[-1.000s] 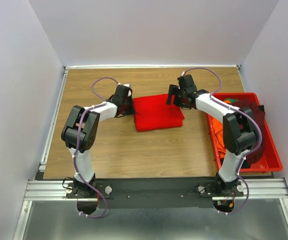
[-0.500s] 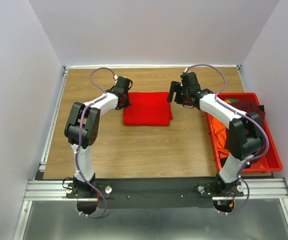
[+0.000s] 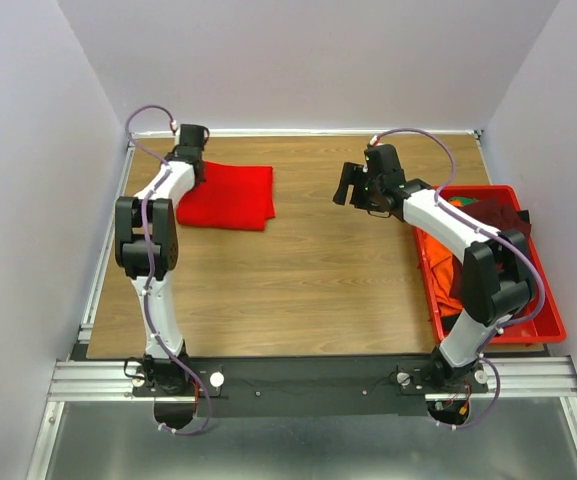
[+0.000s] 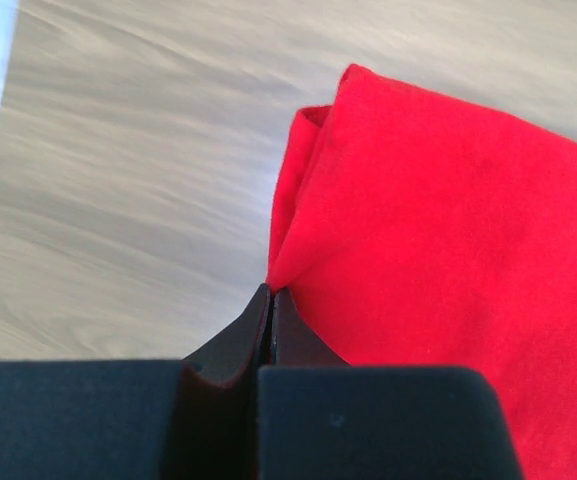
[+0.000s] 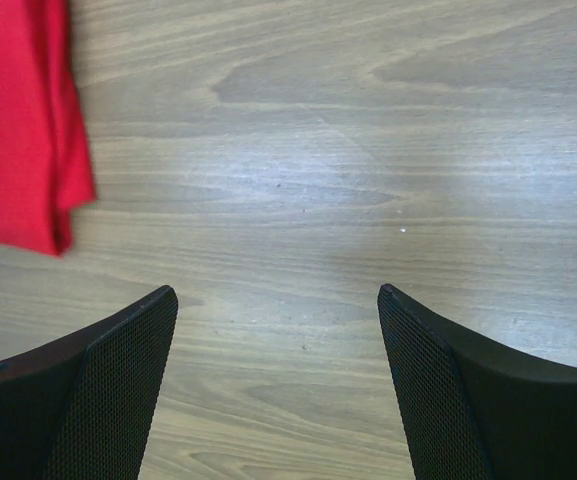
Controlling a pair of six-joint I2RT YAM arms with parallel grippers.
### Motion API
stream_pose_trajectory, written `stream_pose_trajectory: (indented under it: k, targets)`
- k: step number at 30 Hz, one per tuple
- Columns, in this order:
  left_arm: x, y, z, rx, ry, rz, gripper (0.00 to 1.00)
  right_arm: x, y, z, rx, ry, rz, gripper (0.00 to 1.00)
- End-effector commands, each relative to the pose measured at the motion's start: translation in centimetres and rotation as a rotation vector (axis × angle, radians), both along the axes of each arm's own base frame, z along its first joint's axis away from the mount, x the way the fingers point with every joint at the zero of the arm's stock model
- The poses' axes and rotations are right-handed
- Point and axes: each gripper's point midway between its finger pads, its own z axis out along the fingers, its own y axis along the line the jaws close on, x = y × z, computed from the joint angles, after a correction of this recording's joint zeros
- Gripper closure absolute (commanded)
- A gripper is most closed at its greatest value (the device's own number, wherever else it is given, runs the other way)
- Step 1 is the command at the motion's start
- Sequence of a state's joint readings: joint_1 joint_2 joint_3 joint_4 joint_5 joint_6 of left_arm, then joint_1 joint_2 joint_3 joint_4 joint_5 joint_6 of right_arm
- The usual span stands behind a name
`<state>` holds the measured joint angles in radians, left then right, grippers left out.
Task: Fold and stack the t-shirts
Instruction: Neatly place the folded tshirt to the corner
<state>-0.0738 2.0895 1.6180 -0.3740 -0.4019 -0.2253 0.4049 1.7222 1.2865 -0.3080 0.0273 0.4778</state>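
A folded bright red t-shirt point(image 3: 230, 196) lies at the far left of the table. It fills the right of the left wrist view point(image 4: 448, 240), and its edge shows in the right wrist view point(image 5: 18, 130). My left gripper point(image 3: 196, 172) is shut on the shirt's left edge, jaws pinched together point(image 4: 271, 292). My right gripper point(image 3: 346, 186) is open and empty over bare wood point(image 5: 278, 295), well right of the shirt. An orange shirt point(image 3: 440, 272) and a dark maroon shirt point(image 3: 498, 222) lie in the bin.
A rigid red plastic bin point(image 3: 543, 305) stands along the table's right edge under my right arm. The metal table rail point(image 3: 108, 230) runs close by the left gripper. White walls enclose the back and both sides.
My left gripper has dragged the folded red shirt from the table's middle to the far left corner. My right gripper has stayed about where it was, open.
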Motion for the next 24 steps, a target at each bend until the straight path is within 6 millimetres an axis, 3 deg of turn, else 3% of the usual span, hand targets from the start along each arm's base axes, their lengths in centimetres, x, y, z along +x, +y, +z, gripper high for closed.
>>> stream_pose_trajectory:
  k: [1,2,5,11,12,15,24]
  targets:
    - [1.6,7.1,1.1,0.104,-0.003,0.087,1.00,-0.8,0.8,1.2,0.050,-0.010,0.042,0.13]
    - [2.4,8.3,2.2,0.114,-0.030,0.110,1.00,-0.8,1.0,1.4,0.058,-0.015,0.048,0.13]
    - [4.5,10.5,1.9,0.135,-0.047,0.123,1.00,-1.0,1.2,1.6,0.072,-0.015,0.061,0.13]
    - [8.5,13.0,3.2,0.184,-0.101,0.145,1.00,-1.4,1.4,2.2,0.092,-0.025,0.071,0.13]
    - [8.8,13.2,1.9,0.177,-0.087,0.145,1.00,-1.4,1.4,2.2,0.093,-0.026,0.071,0.13]
    - [9.1,13.8,0.7,0.189,-0.091,0.163,1.00,-1.4,1.6,2.4,0.103,-0.030,0.074,0.13]
    - [8.0,18.5,0.7,0.143,-0.118,0.259,1.00,-1.8,2.0,3.6,0.131,-0.051,0.097,0.14]
